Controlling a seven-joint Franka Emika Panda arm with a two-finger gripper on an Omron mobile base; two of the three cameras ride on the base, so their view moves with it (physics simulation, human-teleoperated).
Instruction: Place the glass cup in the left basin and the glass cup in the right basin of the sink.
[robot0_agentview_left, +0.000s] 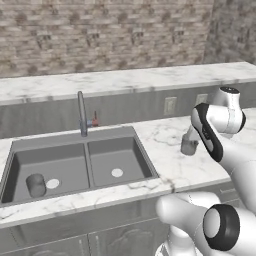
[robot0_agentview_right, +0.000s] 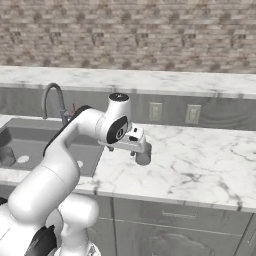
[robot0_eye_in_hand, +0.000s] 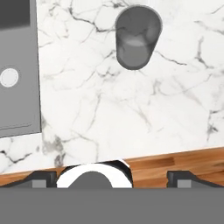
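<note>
One glass cup (robot0_agentview_left: 36, 185) (robot0_agentview_right: 6, 156) stands upright in the left basin of the dark grey sink (robot0_agentview_left: 75, 136) (robot0_agentview_right: 30, 124), beside its pale drain. A second glass cup (robot0_agentview_left: 188, 145) (robot0_agentview_right: 143, 157) (robot0_eye_in_hand: 135, 37) stands on the marble counter to the right of the sink. My gripper (robot0_agentview_right: 134, 150) (robot0_eye_in_hand: 111, 180) hovers just above and on the near side of that cup, pointing down, open, with nothing between its fingers. In the left base view my arm hides part of this cup. The right basin (robot0_agentview_left: 116, 162) (robot0_eye_in_hand: 13, 74) holds only its drain.
A curved grey faucet (robot0_agentview_left: 81, 112) (robot0_agentview_right: 52, 97) rises behind the sink divider, a small red and blue fitting (robot0_agentview_left: 94, 120) at its foot. Wall outlets (robot0_agentview_left: 170, 105) (robot0_agentview_right: 155, 111) sit on the backsplash under a raised marble ledge (robot0_agentview_left: 125, 80). Bare counter (robot0_agentview_right: 200, 160) stretches right.
</note>
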